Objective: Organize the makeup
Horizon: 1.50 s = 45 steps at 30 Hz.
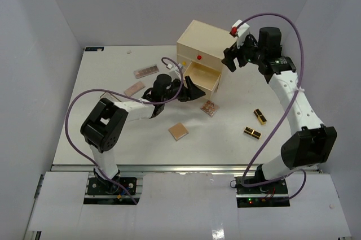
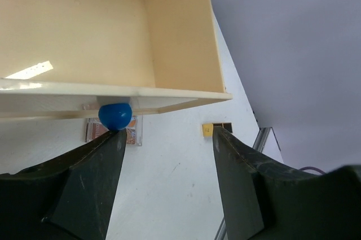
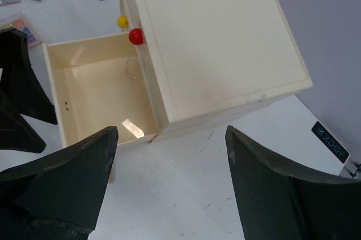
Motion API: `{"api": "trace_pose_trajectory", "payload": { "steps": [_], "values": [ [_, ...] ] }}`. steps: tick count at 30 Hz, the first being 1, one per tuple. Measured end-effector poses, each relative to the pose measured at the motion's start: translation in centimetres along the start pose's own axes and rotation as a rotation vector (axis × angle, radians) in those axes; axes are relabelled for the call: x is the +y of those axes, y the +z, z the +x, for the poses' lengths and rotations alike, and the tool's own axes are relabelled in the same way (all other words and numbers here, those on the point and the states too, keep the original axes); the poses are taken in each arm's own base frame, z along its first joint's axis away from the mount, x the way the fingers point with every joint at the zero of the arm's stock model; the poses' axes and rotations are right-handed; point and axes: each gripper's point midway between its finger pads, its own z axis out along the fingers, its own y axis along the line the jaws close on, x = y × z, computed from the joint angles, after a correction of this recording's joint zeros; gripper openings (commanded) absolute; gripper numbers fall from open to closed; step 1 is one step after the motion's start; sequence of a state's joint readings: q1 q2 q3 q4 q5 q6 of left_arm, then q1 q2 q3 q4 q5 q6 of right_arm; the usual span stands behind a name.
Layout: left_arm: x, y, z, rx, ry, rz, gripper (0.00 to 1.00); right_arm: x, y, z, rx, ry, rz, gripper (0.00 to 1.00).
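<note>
The makeup lies scattered on the white table: a long palette [image 1: 145, 72], a pink compact [image 1: 134, 88], a patterned compact [image 1: 210, 108], a peach square compact [image 1: 178, 131] and two black-and-gold lipstick tubes [image 1: 260, 116] [image 1: 252, 132]. My left gripper [image 1: 189, 90] is open and empty at the front of the chest's open bottom drawer [image 1: 203, 79]. In the left wrist view the gripper [image 2: 169, 138] has its left fingertip against the drawer's blue knob [image 2: 115, 114]. My right gripper [image 1: 231, 59] is open and empty beside the chest's right side. The right wrist view shows it [image 3: 172, 138] above bare table.
The cream chest [image 1: 200, 39] stands at the back centre, with a red knob [image 3: 135, 36] and a yellow knob [image 3: 122, 22]. Its open drawer [image 3: 101, 93] looks empty inside. White walls enclose the table on the left, back and right.
</note>
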<state>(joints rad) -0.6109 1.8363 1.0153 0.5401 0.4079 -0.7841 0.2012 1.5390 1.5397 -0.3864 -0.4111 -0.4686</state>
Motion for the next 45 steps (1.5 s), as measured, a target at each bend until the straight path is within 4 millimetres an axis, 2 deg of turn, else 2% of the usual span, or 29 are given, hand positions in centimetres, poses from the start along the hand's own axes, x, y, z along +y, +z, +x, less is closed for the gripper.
{"api": "trace_pose_trajectory", "payload": {
  "steps": [5,8,10,15,18,22,28,31,35,39,42,45],
  "values": [
    [-2.0,-1.2,-1.4,-0.027,0.060,0.031,0.76,0.8,-5.1,-3.3,-0.105,-0.034,0.017,0.85],
    [-3.5,-2.6,-2.5,-0.057,0.105,0.052,0.78,1.7,-6.2,-2.0,-0.099,-0.030,-0.008,0.85],
    [-4.1,-3.8,-2.8,-0.072,0.135,0.056,0.78,2.2,-6.1,0.3,-0.059,-0.004,-0.031,0.85],
    [-4.0,-6.6,-2.3,-0.075,0.195,0.024,0.78,3.4,-6.2,8.5,0.112,0.110,-0.076,0.86],
    [-3.9,-8.7,-2.2,-0.067,0.237,-0.022,0.78,3.8,-6.8,11.8,0.202,0.141,-0.073,0.86],
    [-5.3,-11.7,-3.6,-0.098,0.328,-0.063,0.80,3.7,-7.5,15.7,0.314,0.144,-0.039,0.86],
    [-6.8,-15.8,-5.8,-0.144,0.501,-0.147,0.82,3.7,-8.9,22.7,0.519,0.179,0.010,0.87],
    [-6.0,-17.7,-5.9,-0.156,0.573,-0.218,0.83,3.5,-9.5,25.6,0.606,0.187,0.028,0.87],
    [-3.3,-19.5,-4.4,-0.129,0.623,-0.319,0.83,3.4,-9.7,29.2,0.713,0.197,0.037,0.85],
    [-1.0,-20.5,-3.0,-0.089,0.641,-0.393,0.85,3.0,-9.6,31.3,0.779,0.195,0.050,0.76],
    [-0.3,-21.7,-2.4,-0.101,0.652,-0.421,0.87,2.7,-9.3,32.8,0.819,0.195,0.057,0.69],
    [-0.6,-22.8,-2.6,-0.136,0.660,-0.428,0.87,2.8,-9.1,34.3,0.856,0.208,0.049,0.62]
  ]
}}
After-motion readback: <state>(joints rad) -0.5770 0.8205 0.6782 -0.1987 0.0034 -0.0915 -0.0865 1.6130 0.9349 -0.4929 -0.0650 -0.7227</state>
